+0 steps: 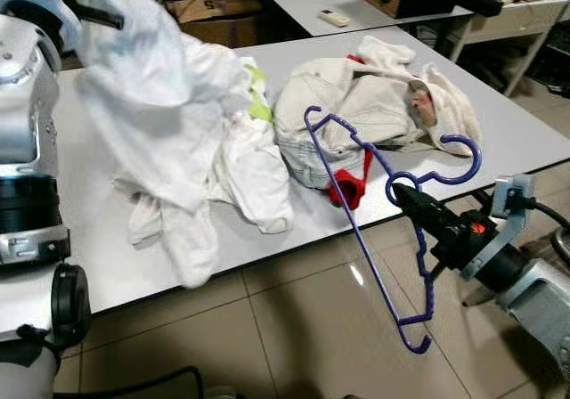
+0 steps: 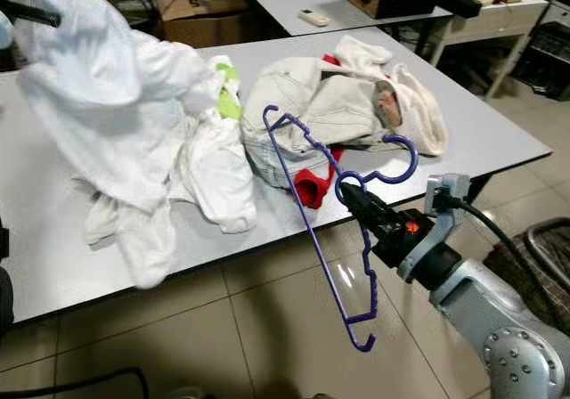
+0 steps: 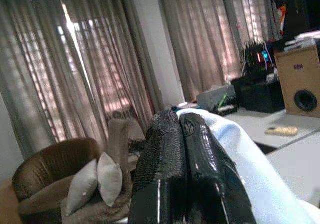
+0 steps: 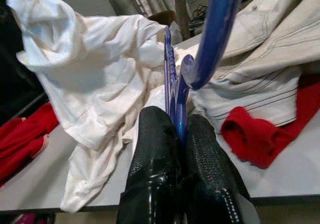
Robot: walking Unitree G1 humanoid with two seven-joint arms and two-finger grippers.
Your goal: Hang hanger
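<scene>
Right wrist view showed your right gripper (image 4: 176,134) closed tight on the blue plastic hanger (image 4: 176,91), just under its hook. In the head views that hanger (image 1: 374,221) hung tilted past the front edge of the white table (image 1: 525,141), its lower end over the tiled floor (image 1: 294,328), its upper arm reaching over the table. Your left gripper (image 3: 182,129) was raised at the table's left end, fingers pressed together on the white cloth garment (image 1: 151,87). I judge you needed to feed the hanger's free shoulder into the garment's neck opening, so you should have kept the cloth lifted and spread first.
</scene>
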